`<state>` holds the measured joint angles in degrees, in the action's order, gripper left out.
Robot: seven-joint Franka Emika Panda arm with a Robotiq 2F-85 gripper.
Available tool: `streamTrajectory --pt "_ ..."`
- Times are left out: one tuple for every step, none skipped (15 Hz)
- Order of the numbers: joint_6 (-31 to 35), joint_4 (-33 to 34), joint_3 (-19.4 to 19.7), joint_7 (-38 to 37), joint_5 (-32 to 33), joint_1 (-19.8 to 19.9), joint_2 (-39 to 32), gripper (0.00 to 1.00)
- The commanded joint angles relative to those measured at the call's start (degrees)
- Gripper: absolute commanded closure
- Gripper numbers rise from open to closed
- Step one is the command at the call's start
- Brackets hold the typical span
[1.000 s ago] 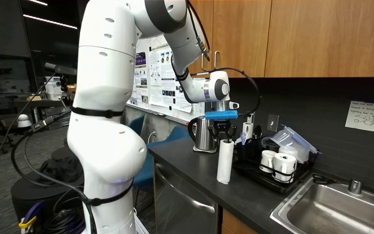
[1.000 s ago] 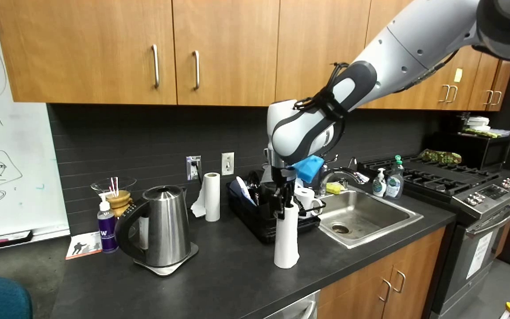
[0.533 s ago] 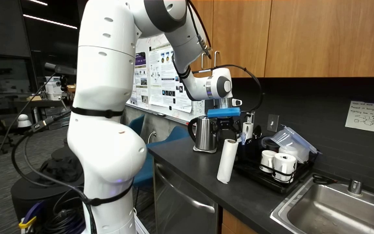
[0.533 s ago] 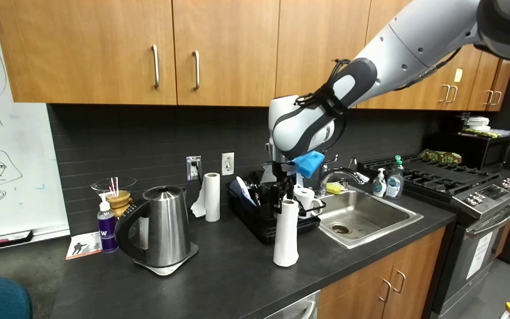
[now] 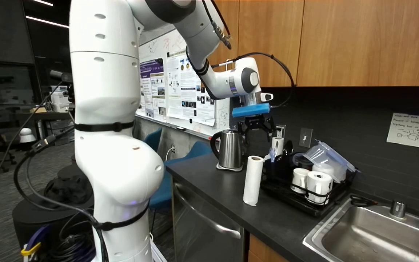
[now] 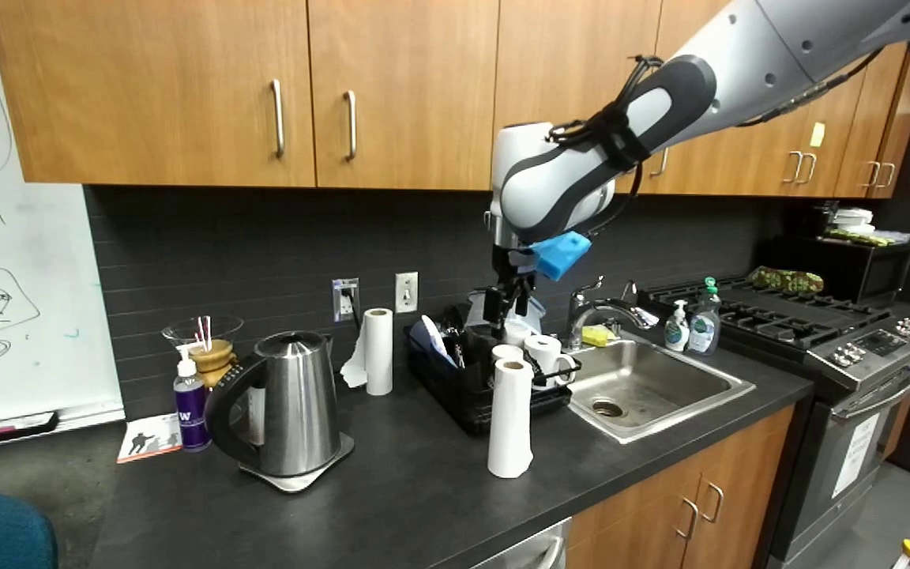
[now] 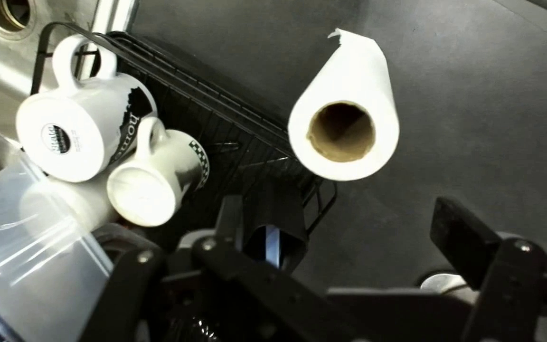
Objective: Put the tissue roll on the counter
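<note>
The tissue roll (image 5: 253, 180) stands upright on the dark counter (image 5: 213, 178), in front of the dish rack, and nothing touches its top. In an exterior view the same white roll (image 6: 510, 419) is seen on the counter (image 6: 407, 482) between the kettle and the sink. My gripper (image 5: 256, 140) hangs above and a little behind the roll, apart from it, jaws spread wide. From the wrist view I look down on the roll's open core, with the roll (image 7: 366, 85) beyond my gripper (image 7: 340, 218) and nothing between the fingers.
A black dish rack (image 6: 463, 395) with white mugs (image 7: 79, 114) and a clear plastic tub (image 5: 322, 156) stands beside the roll. The steel kettle (image 6: 297, 411), another white paper roll (image 6: 378, 352) by the wall and the sink (image 5: 376, 233) are also near. Wooden cabinets (image 6: 407, 95) hang overhead.
The gripper has let go of the tissue roll, opened wide and risen clear of it. The roll leaned half a second ago and now stands upright.
</note>
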<state>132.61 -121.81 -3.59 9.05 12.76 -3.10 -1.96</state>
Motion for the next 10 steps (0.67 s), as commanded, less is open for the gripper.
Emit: streamTrajectory --pt "-0.92 -2.08 0.15 -2.15 1.34 -0.1 4.08 0.0" --pt "-1.02 -2.28 0.11 -2.08 1.23 -0.09 4.38 0.0" --pt "-0.94 -2.47 0.08 -1.92 1.07 -0.09 4.62 0.0" --pt "-0.88 -2.63 0.06 -1.78 0.95 -0.09 4.74 0.0" --pt "-0.71 -2.94 0.07 -1.55 0.99 -0.07 4.85 0.0" --pt "-0.51 -1.29 0.07 -0.83 0.27 -0.09 3.1 0.0" --pt "-0.51 -1.48 0.07 -0.83 0.27 -0.09 3.14 0.0" --pt "-0.5 -1.64 0.07 -0.83 0.27 -0.09 3.16 0.0" --pt "-0.5 -1.73 0.07 -0.83 0.27 -0.09 3.16 0.0" --pt "-0.5 -1.76 0.07 -0.83 0.27 -0.09 3.17 0.0"
